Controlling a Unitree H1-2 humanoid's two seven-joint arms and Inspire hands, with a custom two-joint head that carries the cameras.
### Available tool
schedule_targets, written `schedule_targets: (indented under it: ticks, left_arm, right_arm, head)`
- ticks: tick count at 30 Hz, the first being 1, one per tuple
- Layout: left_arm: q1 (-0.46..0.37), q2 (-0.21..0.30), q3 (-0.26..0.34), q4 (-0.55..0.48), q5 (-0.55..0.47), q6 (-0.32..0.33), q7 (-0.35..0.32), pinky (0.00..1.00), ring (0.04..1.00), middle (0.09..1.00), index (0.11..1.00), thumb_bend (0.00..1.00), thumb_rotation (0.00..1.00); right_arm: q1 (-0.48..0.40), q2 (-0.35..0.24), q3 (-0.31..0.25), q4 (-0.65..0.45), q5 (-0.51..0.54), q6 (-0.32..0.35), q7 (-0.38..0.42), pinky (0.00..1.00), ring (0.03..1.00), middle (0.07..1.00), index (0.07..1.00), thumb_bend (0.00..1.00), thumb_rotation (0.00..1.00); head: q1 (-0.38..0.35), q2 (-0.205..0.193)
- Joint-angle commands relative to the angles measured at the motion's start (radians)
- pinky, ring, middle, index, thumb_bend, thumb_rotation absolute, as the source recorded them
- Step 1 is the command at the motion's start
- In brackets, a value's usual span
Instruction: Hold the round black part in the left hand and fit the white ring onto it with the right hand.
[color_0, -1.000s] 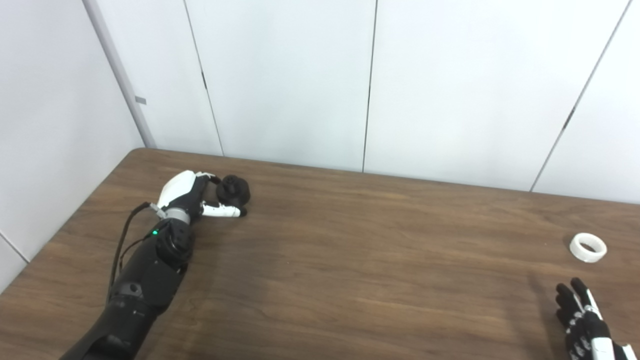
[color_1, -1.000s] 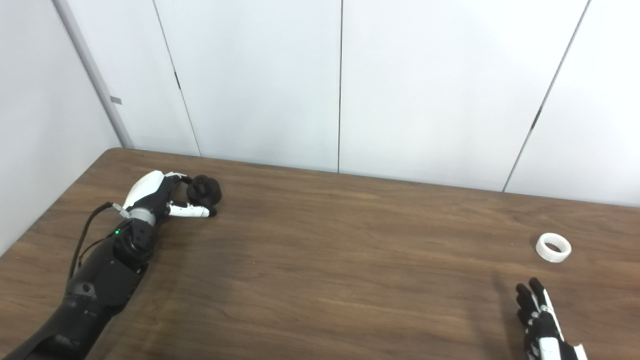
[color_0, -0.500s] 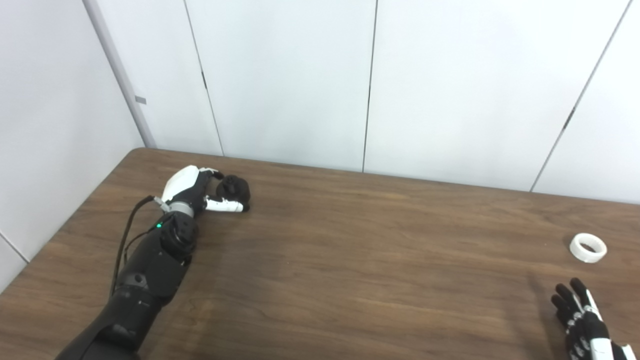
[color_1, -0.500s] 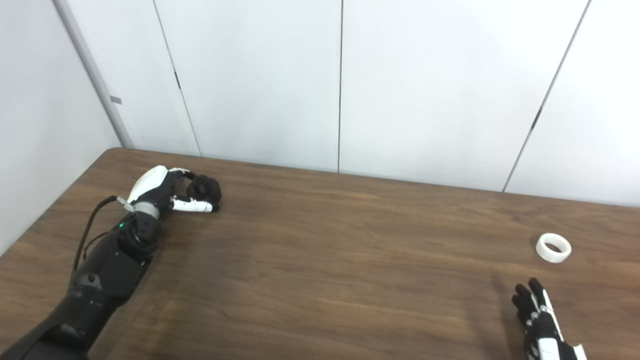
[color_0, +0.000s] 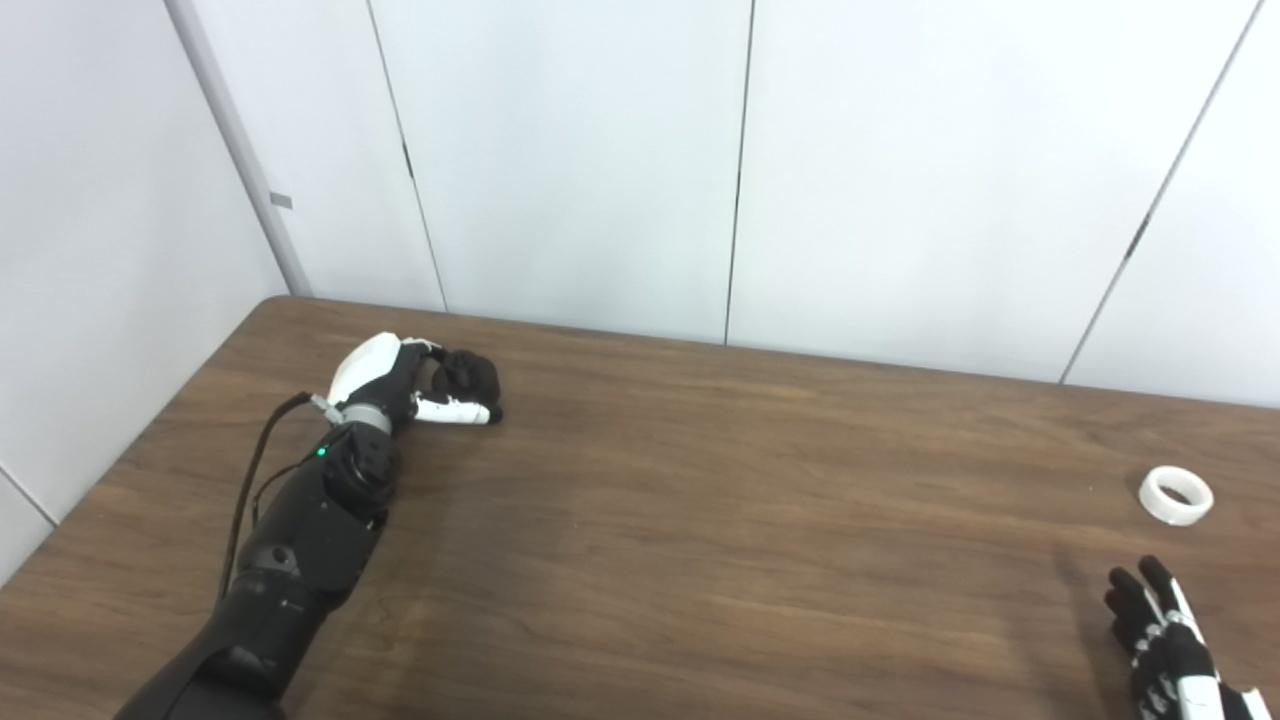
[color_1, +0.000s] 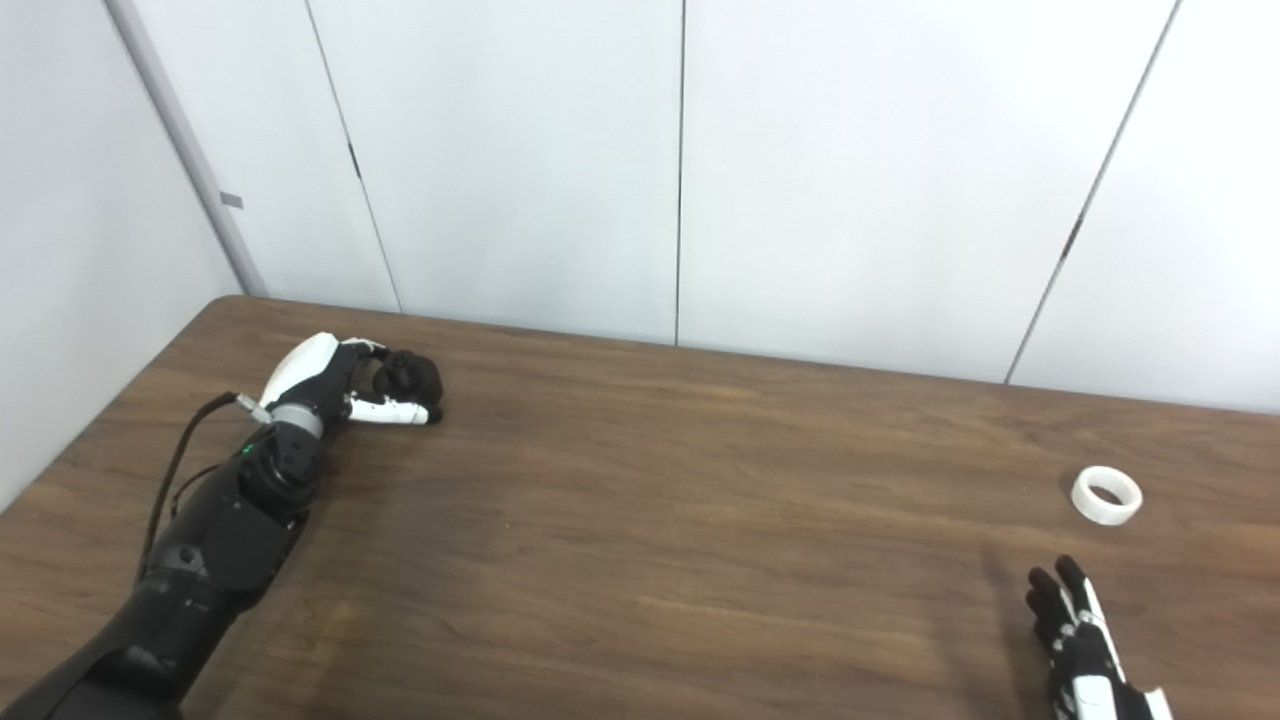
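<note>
The round black part (color_0: 474, 372) sits on the brown table (color_0: 700, 500) at the far left. My left hand (color_0: 395, 380) is wrapped around it, fingers curled over its top and back, thumb lying along its front; the part still rests on the table. The white ring (color_0: 1176, 494) lies flat on the table at the far right. My right hand (color_0: 1160, 640) is open and empty at the bottom right corner, fingers spread, a short way in front of the ring and apart from it.
White wall panels stand right behind the table's back edge (color_0: 760, 352). The table's left edge (color_0: 150, 430) runs close beside my left arm. A black cable (color_0: 245, 480) loops along the left forearm.
My left hand has pushed a little further forward around the black part. The right hand and the ring have hardly moved.
</note>
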Motion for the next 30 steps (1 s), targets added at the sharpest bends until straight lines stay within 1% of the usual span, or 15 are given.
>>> schedule_targets:
  ticks: [1, 4, 5, 6, 8, 9, 10, 12, 14, 17, 20, 24, 30]
  left_arm:
    - [-0.055, 0.021, 0.007, -0.01, 0.001, 0.005, 0.017, 1.0, 1.0, 0.943, 0.765, 0.94, 0.32]
    - [-0.049, 0.015, 0.024, -0.018, -0.02, -0.002, 0.02, 1.0, 1.0, 0.928, 0.733, 0.9, 0.28]
    - [-0.047, 0.012, 0.033, -0.017, -0.03, -0.013, 0.026, 1.0, 1.0, 0.92, 0.708, 0.89, 0.25]
    - [-0.046, 0.011, 0.038, -0.011, -0.036, -0.028, 0.033, 0.97, 0.993, 0.908, 0.678, 0.88, 0.21]
    - [-0.045, 0.009, 0.046, -0.001, -0.045, -0.052, 0.048, 0.9, 0.976, 0.89, 0.628, 0.87, 0.16]
    - [-0.045, 0.009, 0.048, 0.003, -0.048, -0.064, 0.057, 0.88, 0.969, 0.881, 0.547, 0.66, 0.1]
    - [-0.044, 0.007, 0.052, 0.008, -0.051, -0.075, 0.067, 0.86, 0.959, 0.872, 0.518, 0.6, 0.08]
    - [-0.044, 0.003, 0.057, 0.017, -0.053, -0.097, 0.092, 0.84, 0.925, 0.842, 0.488, 0.54, 0.05]
    - [-0.043, -0.002, 0.063, 0.016, -0.056, -0.097, 0.11, 0.83, 0.891, 0.816, 0.482, 0.52, 0.04]
    - [-0.04, -0.006, 0.067, 0.011, -0.063, -0.101, 0.117, 0.82, 0.865, 0.798, 0.48, 0.52, 0.04]
    - [-0.036, -0.003, 0.057, 0.008, -0.052, -0.107, 0.12, 0.81, 0.858, 0.793, 0.48, 0.52, 0.04]
    - [-0.025, 0.009, 0.03, -0.012, -0.022, -0.107, 0.123, 0.78, 0.845, 0.787, 0.481, 0.52, 0.04]
    - [-0.005, 0.021, 0.021, -0.047, -0.014, -0.115, 0.123, 0.78, 0.855, 0.789, 0.482, 0.52, 0.04]
  right_arm:
    - [0.042, 0.028, 0.01, 0.042, 0.011, -0.002, -0.005, 1.0, 0.967, 0.958, 0.995, 0.54, 1.0]
    - [0.045, 0.028, 0.008, 0.041, 0.016, -0.002, -0.004, 1.0, 0.964, 0.958, 0.998, 0.54, 1.0]
    - [0.046, 0.029, 0.008, 0.04, 0.019, -0.004, -0.003, 1.0, 0.963, 0.958, 0.999, 0.53, 1.0]
    - [0.047, 0.03, 0.007, 0.038, 0.02, -0.002, -0.003, 1.0, 0.96, 0.957, 0.998, 0.53, 1.0]
    - [0.049, 0.03, 0.007, 0.037, 0.019, 0.002, -0.005, 1.0, 0.958, 0.955, 0.997, 0.54, 1.0]
    - [0.049, 0.029, 0.007, 0.038, 0.019, 0.0, -0.004, 1.0, 0.961, 0.958, 0.999, 0.54, 1.0]
    - [0.049, 0.029, 0.006, 0.041, 0.022, -0.004, -0.002, 1.0, 0.962, 0.96, 1.0, 0.55, 1.0]
    - [0.05, 0.029, 0.005, 0.041, 0.024, -0.008, -0.001, 1.0, 0.965, 0.963, 0.999, 0.55, 1.0]
    - [0.051, 0.028, 0.007, 0.037, 0.014, -0.004, -0.004, 1.0, 0.961, 0.962, 0.999, 0.55, 1.0]
    - [0.054, 0.028, 0.006, 0.029, 0.011, 0.003, -0.007, 1.0, 0.952, 0.96, 0.997, 0.56, 1.0]
    - [0.055, 0.029, 0.005, 0.025, 0.012, 0.005, -0.008, 1.0, 0.954, 0.957, 0.997, 0.55, 1.0]
    - [0.057, 0.03, 0.002, 0.021, 0.016, 0.012, -0.008, 1.0, 0.953, 0.952, 0.991, 0.56, 1.0]
    - [0.057, 0.025, 0.004, 0.021, 0.016, 0.01, -0.003, 1.0, 0.959, 0.959, 0.996, 0.56, 1.0]
  head:
    - [0.001, 0.001]
    - [0.006, 0.003]
    - [0.007, 0.005]
    - [0.007, 0.005]
    - [0.008, 0.006]
    - [0.008, 0.006]
    - [0.008, 0.006]
    - [0.007, 0.009]
    - [0.007, 0.009]
    - [0.006, 0.011]
    - [0.006, 0.011]
    - [0.008, 0.014]
    - [0.006, 0.02]
